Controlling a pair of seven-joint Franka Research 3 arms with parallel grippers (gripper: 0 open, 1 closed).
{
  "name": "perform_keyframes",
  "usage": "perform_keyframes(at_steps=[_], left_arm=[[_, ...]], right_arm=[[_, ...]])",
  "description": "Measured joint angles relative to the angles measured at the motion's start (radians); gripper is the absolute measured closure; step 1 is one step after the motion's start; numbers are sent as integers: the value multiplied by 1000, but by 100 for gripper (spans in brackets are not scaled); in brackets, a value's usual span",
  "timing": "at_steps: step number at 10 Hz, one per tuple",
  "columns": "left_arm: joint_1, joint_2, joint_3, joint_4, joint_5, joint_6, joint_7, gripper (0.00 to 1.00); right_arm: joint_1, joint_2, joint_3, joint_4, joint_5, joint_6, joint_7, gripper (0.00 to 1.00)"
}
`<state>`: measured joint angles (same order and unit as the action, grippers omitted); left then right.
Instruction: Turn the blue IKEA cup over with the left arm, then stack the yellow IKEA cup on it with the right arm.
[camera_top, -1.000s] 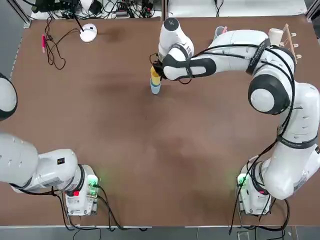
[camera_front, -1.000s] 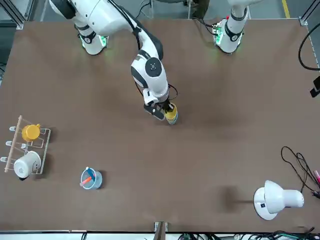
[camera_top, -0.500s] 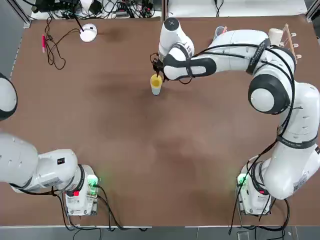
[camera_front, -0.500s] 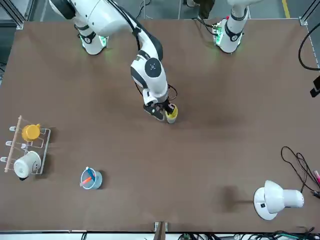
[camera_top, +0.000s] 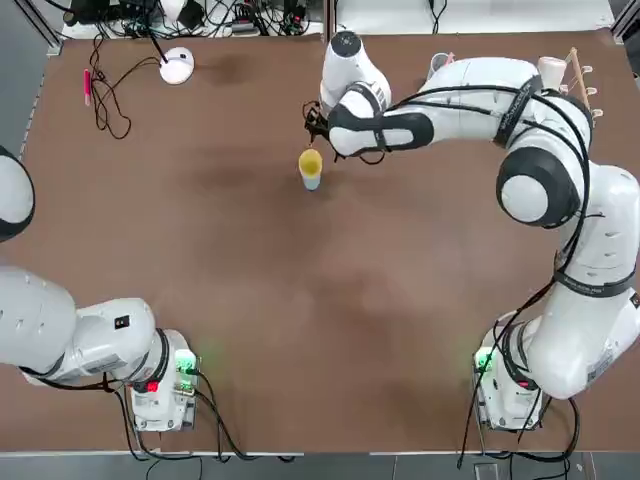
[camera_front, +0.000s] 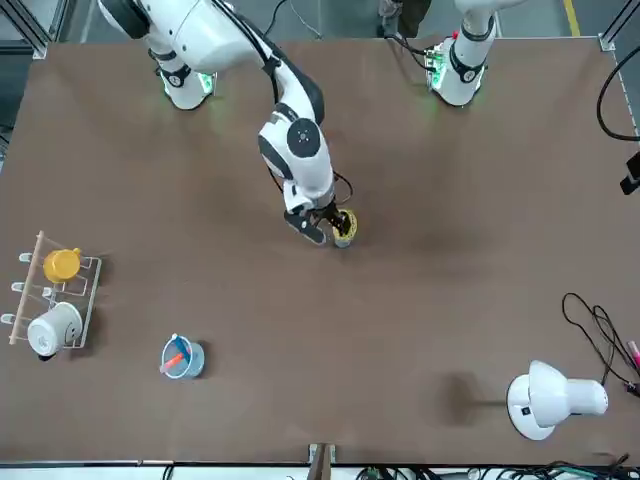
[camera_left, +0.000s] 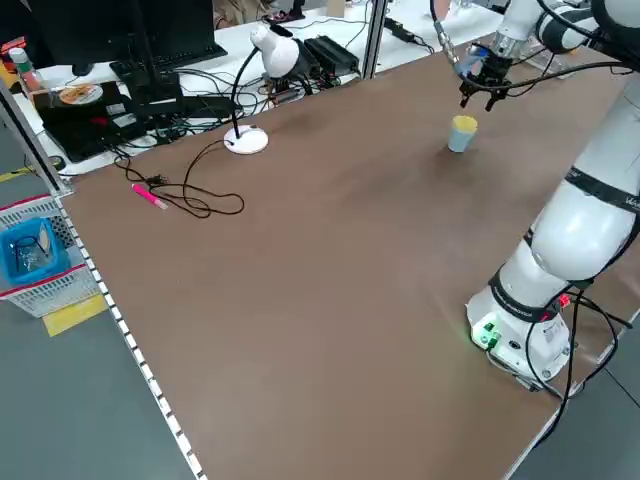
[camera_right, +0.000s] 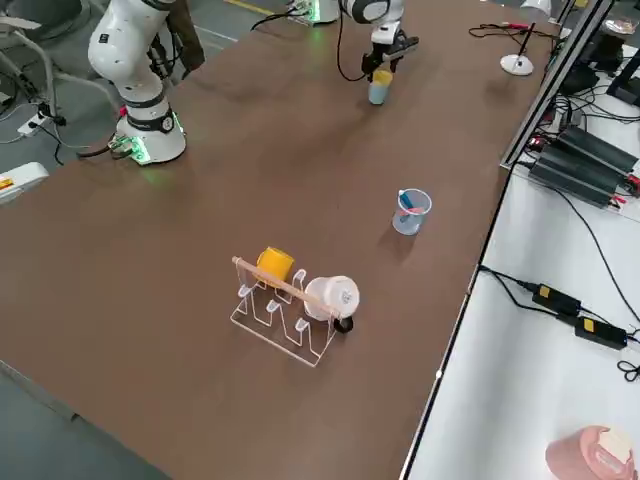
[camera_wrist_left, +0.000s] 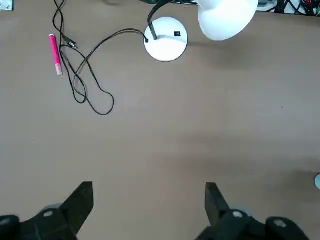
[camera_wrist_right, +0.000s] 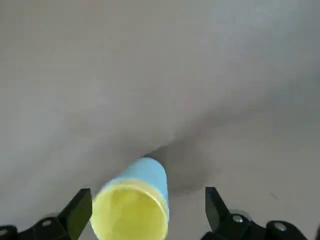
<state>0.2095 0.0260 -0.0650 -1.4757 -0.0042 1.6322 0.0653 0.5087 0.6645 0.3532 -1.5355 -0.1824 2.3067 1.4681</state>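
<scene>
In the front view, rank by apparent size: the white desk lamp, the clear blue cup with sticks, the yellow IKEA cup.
1. White desk lamp, clearly largest.
2. Clear blue cup with sticks.
3. Yellow IKEA cup, smallest, though partly hidden by the right gripper, so its margin below the blue cup is unsure.

Even overhead light falls on the brown surface (camera_top: 250, 300); we see soft shadows under the right arm (camera_top: 470, 90), and the right wrist view is washed pale and blurred.
</scene>
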Motion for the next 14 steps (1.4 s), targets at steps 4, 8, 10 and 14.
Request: perform_keyframes(at_steps=[4, 8, 10, 14], left_arm=[[0, 0, 0, 0, 0, 0, 0, 1], [0, 0, 0, 0, 0, 0, 0, 1], [-1, 0, 0, 0, 0, 0, 0, 1], [-1, 0, -1, 0, 0, 0, 0, 1]], right_arm=[[-159, -88, -10, -11, 4, -57, -320, 0], [-383, -176, -13, -35, 45, -190, -812, 0], [-459, -198, -26, -39, 45, -231, -964, 0], [-526, -254, -141, -43, 63, -321, -1257, 0]])
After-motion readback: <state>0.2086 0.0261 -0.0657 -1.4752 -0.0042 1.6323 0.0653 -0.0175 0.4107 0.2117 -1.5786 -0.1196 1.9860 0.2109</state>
